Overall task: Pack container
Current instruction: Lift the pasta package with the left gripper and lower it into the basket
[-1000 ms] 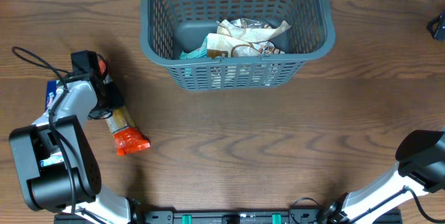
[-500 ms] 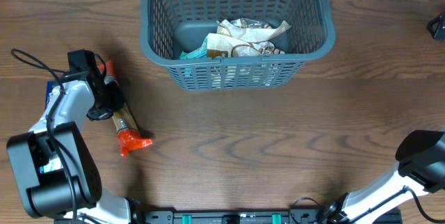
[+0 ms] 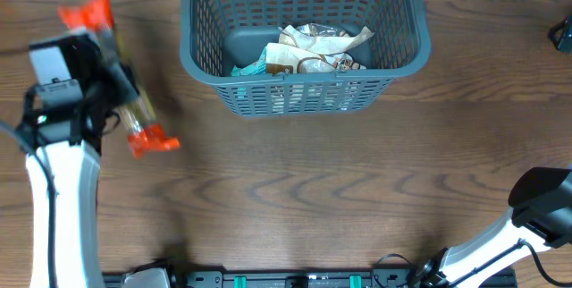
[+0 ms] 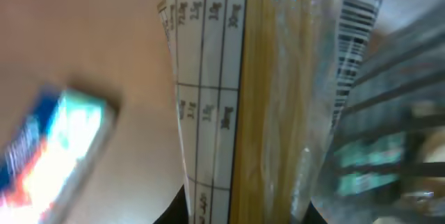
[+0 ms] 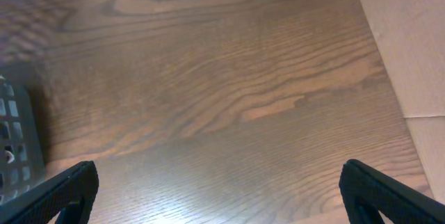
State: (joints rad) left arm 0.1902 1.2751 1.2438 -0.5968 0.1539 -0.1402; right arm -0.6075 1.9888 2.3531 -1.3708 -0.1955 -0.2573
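Fingers: left gripper [image 3: 116,79] clamped tight on a long clear pack [image 3: 136,116] of thin yellow sticks with orange ends, gripped about mid-length. In the overhead view the pack runs diagonally at the left of the frame, one orange end near the upper left corner, the other lower and further right. Left wrist view: the pack [image 4: 243,99] fills the centre of the frame, printed table and barcode visible. A blurred blue-and-white packet [image 4: 55,140] lies on the table at the left of that frame. Right gripper [image 5: 217,172]: fingers spread wide apart, nothing between them, only bare wooden table [image 5: 222,85] below. The right arm [image 3: 536,207] sits at the lower right corner of the overhead frame. The container [image 3: 304,73] stands at top centre of the overhead frame, well apart from both grippers. Inside it, several pale wrapped snack packs [image 3: 313,46] lie toward the near wall, far left part of the bottom bare. One lattice corner of the container [image 5: 14,133] shows at the left edge of the right wrist view.
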